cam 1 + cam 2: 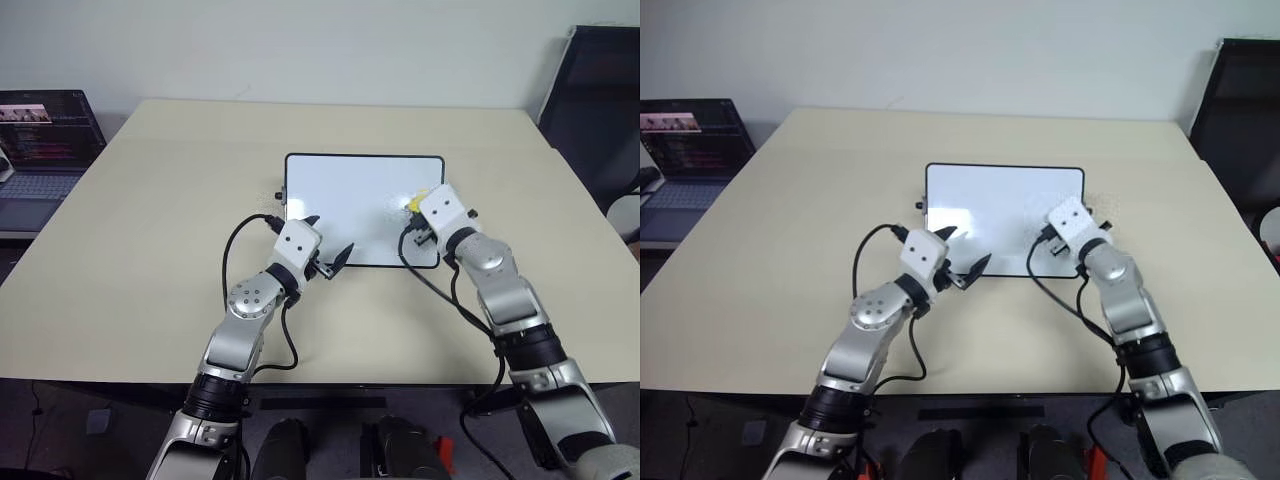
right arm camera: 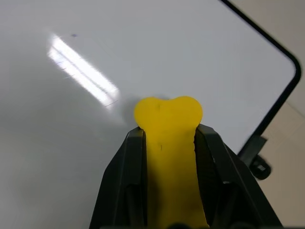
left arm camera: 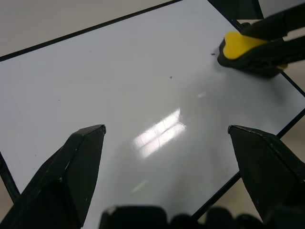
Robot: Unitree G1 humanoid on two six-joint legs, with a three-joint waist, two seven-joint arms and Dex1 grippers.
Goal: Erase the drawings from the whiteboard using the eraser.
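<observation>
The whiteboard (image 1: pixel 350 185) lies flat in the middle of the table, its white surface glossy with glare. My right gripper (image 1: pixel 420 207) is shut on the yellow eraser (image 2: pixel 167 119) and holds it down on the board near the right edge, about midway along it. A tiny dark marker speck (image 3: pixel 212 54) lies just beside the eraser (image 3: pixel 240 45), and another speck (image 3: pixel 171 77) lies further in on the board; these are what shows of the drawings. My left gripper (image 1: pixel 328 240) hangs open over the board's near left part, with nothing between its fingers.
The beige table (image 1: pixel 150 250) has free room all around the board. An open laptop (image 1: pixel 40 140) stands off the table's far left side. A black chair (image 1: pixel 600 110) stands at the far right. Black cables loop from both wrists.
</observation>
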